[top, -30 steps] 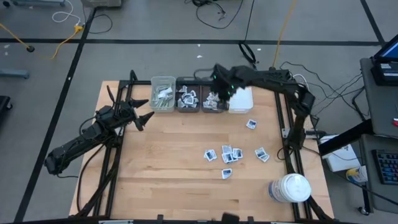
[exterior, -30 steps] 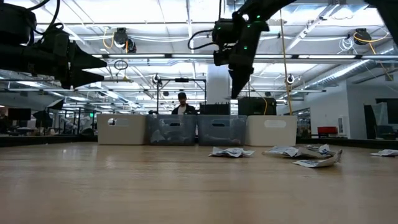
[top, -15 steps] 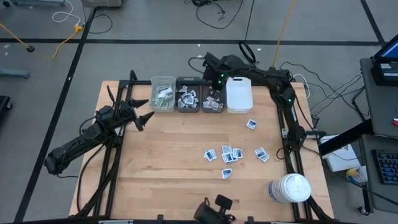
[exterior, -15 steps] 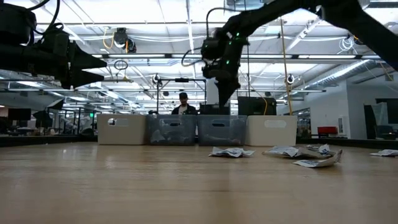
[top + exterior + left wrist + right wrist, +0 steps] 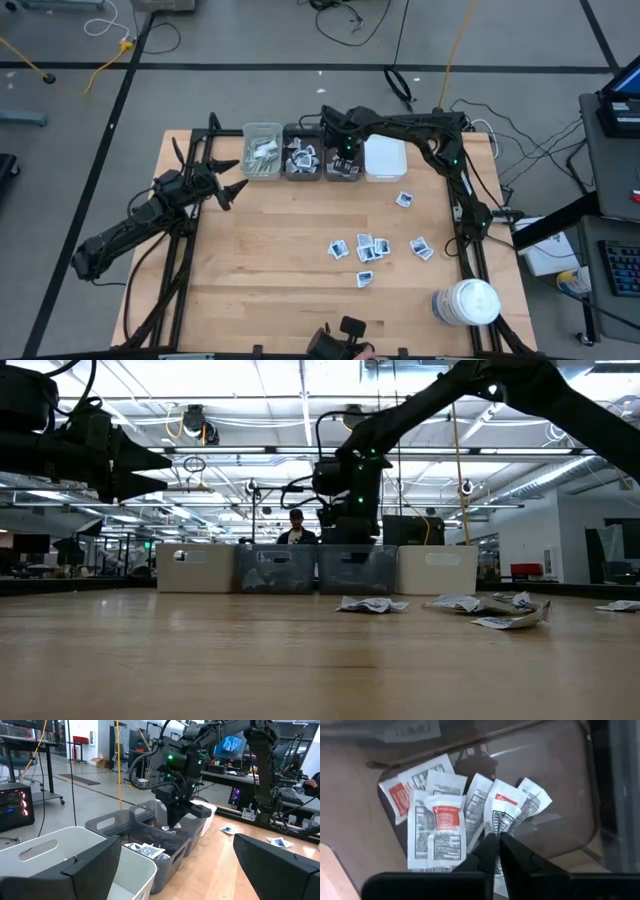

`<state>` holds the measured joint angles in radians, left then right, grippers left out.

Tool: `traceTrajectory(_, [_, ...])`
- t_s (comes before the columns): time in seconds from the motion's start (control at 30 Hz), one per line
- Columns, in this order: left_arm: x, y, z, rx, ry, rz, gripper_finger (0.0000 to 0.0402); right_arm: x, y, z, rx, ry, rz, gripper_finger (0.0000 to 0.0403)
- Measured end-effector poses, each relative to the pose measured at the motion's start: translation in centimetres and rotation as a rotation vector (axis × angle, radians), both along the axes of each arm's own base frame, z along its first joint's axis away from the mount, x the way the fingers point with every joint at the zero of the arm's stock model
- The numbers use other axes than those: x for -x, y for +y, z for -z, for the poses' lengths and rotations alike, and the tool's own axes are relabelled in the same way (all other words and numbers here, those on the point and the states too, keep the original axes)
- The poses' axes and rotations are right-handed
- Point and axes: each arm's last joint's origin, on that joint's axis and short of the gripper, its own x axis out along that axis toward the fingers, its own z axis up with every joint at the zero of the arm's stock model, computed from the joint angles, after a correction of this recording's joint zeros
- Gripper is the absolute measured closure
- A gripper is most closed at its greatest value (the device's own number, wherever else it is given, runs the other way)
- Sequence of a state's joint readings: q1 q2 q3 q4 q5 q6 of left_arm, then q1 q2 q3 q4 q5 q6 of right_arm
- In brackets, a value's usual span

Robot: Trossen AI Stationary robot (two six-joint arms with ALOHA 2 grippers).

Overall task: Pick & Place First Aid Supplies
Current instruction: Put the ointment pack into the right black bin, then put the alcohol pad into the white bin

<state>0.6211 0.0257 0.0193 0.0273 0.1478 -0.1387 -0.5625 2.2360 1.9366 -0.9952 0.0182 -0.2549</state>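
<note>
R gripper point(image 5: 496, 851) hangs low over the third bin point(image 5: 344, 165) in the row at the table's far edge, counting from the left arm's side. Fingers are pressed together w/ a sachet point(image 5: 506, 812) seemingly nipped at the tips, though whether the grip is still live I can't tell for sure.

Step in hand looks like the drop. To do it well: keep tips inside the bin walls, part the fingers fully, pause so the sachet falls free rather than clinging, then lift straight up before swinging back. Don't drag sideways; the packets already in there are light and would ride out over the rim.

Sachets: flat, white, crinkly, dense dark print, some w/ a red patch. Several lie overlapped on the bin floor right under the gripper. A loose scatter point(image 5: 366, 247) is still on the wood, well toward the near side from the bins, plus one point(image 5: 404, 199) closer to the white bin point(image 5: 385, 159).

L gripper point(image 5: 232, 177) waits beside the leftmost bin point(image 5: 262, 150), fingers spread wide, holding nothing.
</note>
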Motion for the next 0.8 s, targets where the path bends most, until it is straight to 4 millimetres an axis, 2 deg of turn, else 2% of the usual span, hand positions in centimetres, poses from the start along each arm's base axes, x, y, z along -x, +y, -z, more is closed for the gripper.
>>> traceTrajectory(0.1, [0.0,0.0,0.0,0.000,0.000,0.000,0.0009,0.1,0.0,0.0,0.001,0.009,-0.018,0.0364])
traceTrajectory(0.33, [0.0,0.0,0.0,0.000,0.000,0.000,0.0009,0.1,0.0,0.0,0.010,0.017,-0.032,0.0255])
traceTrajectory(0.43, [0.0,0.0,0.0,0.000,0.000,0.000,0.0009,0.3,-0.2,-0.2,0.032,0.029,-0.038,0.0221])
traceTrajectory(0.63, [0.0,0.0,0.0,0.000,0.000,0.000,0.0009,0.6,-0.2,-1.2,0.047,0.012,-0.031,0.0189])
traceTrajectory(0.8, [0.0,0.0,0.0,0.000,0.000,0.000,0.0009,0.9,0.0,-3.5,0.107,-0.040,-0.023,0.0187])
